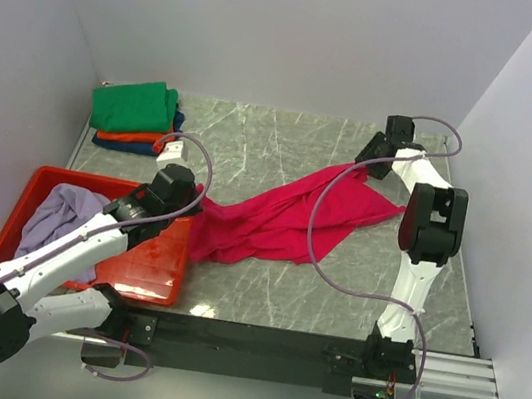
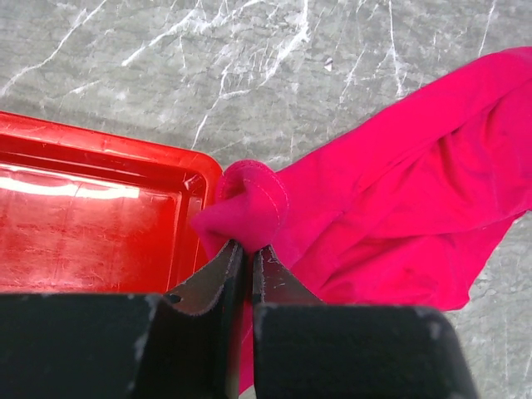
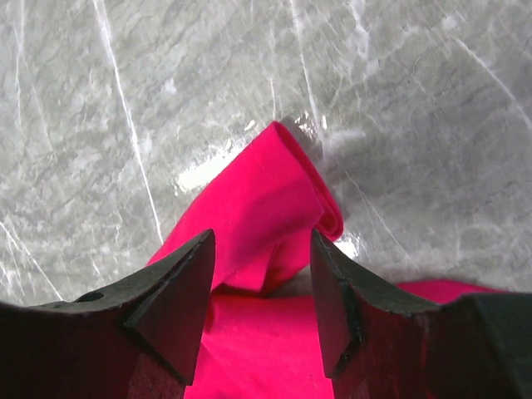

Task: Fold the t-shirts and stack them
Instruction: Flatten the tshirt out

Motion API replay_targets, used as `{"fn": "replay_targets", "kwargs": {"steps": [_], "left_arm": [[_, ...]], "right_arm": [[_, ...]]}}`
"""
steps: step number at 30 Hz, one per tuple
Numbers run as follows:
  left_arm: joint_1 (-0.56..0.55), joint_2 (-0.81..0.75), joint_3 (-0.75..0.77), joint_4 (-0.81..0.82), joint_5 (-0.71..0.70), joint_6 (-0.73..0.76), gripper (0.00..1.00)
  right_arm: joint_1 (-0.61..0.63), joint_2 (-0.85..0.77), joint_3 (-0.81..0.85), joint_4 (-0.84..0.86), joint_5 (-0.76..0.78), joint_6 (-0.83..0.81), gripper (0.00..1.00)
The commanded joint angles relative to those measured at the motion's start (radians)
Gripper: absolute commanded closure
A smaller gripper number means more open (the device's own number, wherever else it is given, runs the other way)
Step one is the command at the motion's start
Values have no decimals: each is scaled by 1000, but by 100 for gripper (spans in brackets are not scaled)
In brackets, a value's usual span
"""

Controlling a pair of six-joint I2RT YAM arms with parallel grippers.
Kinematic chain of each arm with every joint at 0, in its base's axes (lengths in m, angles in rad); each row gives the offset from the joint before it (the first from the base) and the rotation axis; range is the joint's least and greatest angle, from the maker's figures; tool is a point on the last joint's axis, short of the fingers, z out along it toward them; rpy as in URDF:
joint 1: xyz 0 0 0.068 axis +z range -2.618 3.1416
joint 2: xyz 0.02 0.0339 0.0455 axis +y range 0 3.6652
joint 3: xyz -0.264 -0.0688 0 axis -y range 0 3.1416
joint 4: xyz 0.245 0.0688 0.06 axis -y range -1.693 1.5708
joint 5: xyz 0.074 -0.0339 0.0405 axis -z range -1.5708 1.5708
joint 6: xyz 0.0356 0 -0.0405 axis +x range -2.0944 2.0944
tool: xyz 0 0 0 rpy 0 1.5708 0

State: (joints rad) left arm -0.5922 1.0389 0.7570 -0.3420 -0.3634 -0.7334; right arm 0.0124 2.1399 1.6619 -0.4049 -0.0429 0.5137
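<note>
A crimson-pink t-shirt (image 1: 283,218) lies stretched in a loose band across the marble table, from the red tray's corner toward the far right. My left gripper (image 1: 192,216) (image 2: 247,249) is shut on a bunched end of the crimson-pink t-shirt (image 2: 399,191) beside the tray's corner. My right gripper (image 1: 363,164) (image 3: 262,241) stands open at the shirt's far end, its fingers straddling a folded corner of the crimson-pink t-shirt (image 3: 258,199) without pinching it. A pale lavender t-shirt (image 1: 61,218) lies crumpled in the tray. Green (image 1: 134,106), dark blue (image 1: 177,121) and orange (image 1: 124,137) t-shirts sit folded in a stack.
The rigid red tray (image 1: 147,277) (image 2: 83,224) sits at the near left, under my left arm. The folded stack is at the back left corner against the wall. White walls close in the table on the left, back and right.
</note>
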Motion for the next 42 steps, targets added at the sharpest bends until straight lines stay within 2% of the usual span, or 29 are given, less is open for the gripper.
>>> {"fn": "replay_targets", "kwargs": {"steps": [1, 6, 22, 25, 26, 29, 35, 42], "left_arm": [[6, -36, 8, -2, -2, 22, 93], [12, -48, 10, -12, -9, 28, 93], [17, -106, 25, -58, -17, 26, 92], [19, -122, 30, -71, -32, 28, 92], [19, -123, 30, -72, -34, 31, 92], [22, -128, 28, -74, -35, 32, 91], [26, -99, 30, -49, -23, 34, 91], [38, -66, 44, -5, -8, 46, 92]], "right_arm": [[-3, 12, 53, 8, 15, 32, 44], [0, 17, 35, 21, 37, 37, 44], [4, 101, 119, -20, 40, 60, 51], [4, 101, 105, -11, 26, 65, 67], [4, 100, 102, -6, 25, 62, 79], [4, 72, 85, -5, 40, 51, 98], [-8, -72, 23, 0, 104, 11, 100], [-83, -444, -233, 58, 152, -24, 100]]}}
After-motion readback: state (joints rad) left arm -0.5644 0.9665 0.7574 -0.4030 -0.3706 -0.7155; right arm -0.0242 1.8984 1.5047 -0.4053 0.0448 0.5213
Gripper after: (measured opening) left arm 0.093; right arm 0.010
